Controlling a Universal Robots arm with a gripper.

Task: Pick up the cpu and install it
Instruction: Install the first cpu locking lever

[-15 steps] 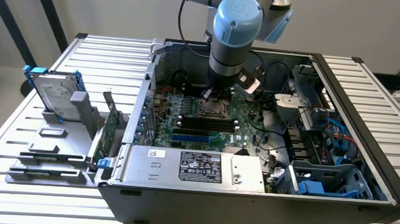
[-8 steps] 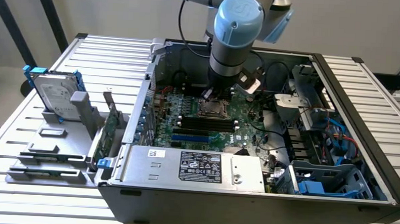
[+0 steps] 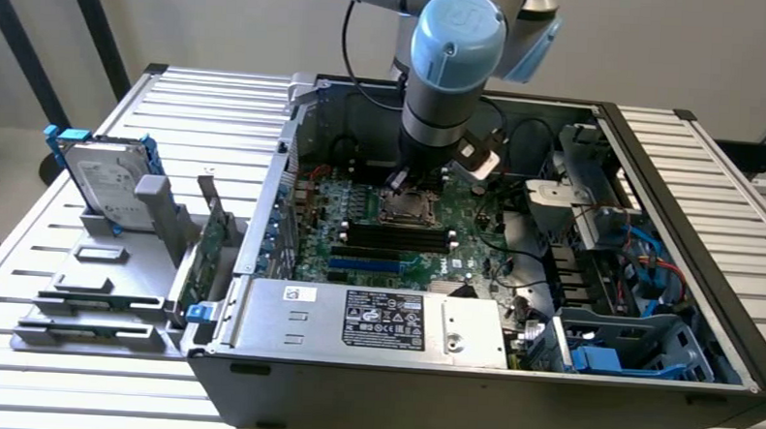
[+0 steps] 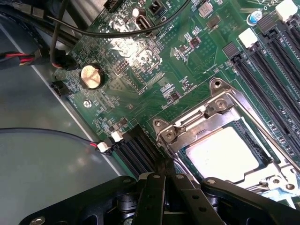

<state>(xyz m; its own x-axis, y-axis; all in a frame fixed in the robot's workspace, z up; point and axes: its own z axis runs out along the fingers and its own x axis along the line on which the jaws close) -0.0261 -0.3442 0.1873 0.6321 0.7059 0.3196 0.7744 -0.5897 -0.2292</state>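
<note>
In my wrist view I see the cpu point(image 4: 222, 154) seated in the socket's metal bracket point(image 4: 190, 123), at four o'clock, with my pincer point(image 4: 165, 166) pressed together just beside it. Memory slots point(image 4: 269, 79) stand at two o'clock and a loose black cable point(image 4: 117, 34) crosses at twelve. Outside, the open computer case point(image 3: 478, 403) sits on a slatted white desk point(image 3: 194, 100), the hard drive point(image 3: 110, 180) at nine o'clock, a plain grey wall point(image 3: 662, 43) behind.

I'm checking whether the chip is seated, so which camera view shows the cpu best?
The wrist view: it shows the cpu close up, its bright square top framed by the metal socket bracket. The exterior view shows it small, beneath the arm.
</note>
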